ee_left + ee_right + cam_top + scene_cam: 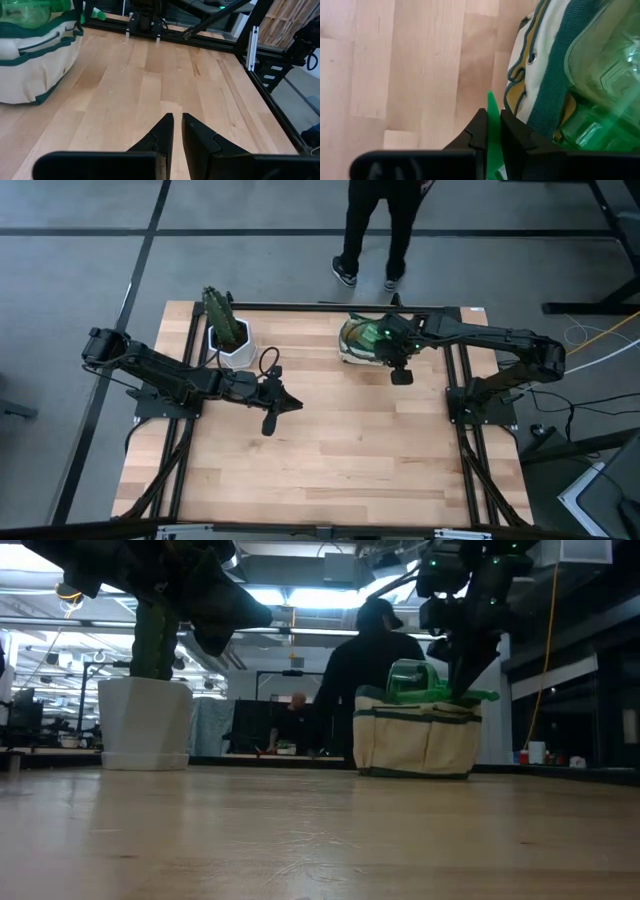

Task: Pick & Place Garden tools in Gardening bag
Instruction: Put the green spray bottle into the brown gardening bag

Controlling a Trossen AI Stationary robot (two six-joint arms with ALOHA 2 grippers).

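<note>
In the high view we see our right arm reaching from the right edge of the frame across to the upper middle, its wrist bent down over the soft beige canvas bag with dark green trim point(356, 340) that stands at the far edge of the light wooden tabletop point(330, 450). Our right end effector point(492, 131) is clenched on a thin bright green plastic piece point(491, 112), pinched between its two dark fingers just beside the bag's rim. A translucent green container point(600, 85) fills the bag's open mouth, close against that end effector; in the low view it rises above the bag's top at centre right. Our left arm stretches from the left edge toward mid-frame, and our left end effector point(284, 402) is closed on nothing, above bare wood. A white pot holding a green cactus point(228, 330) stands upper left, near the left arm.
</note>
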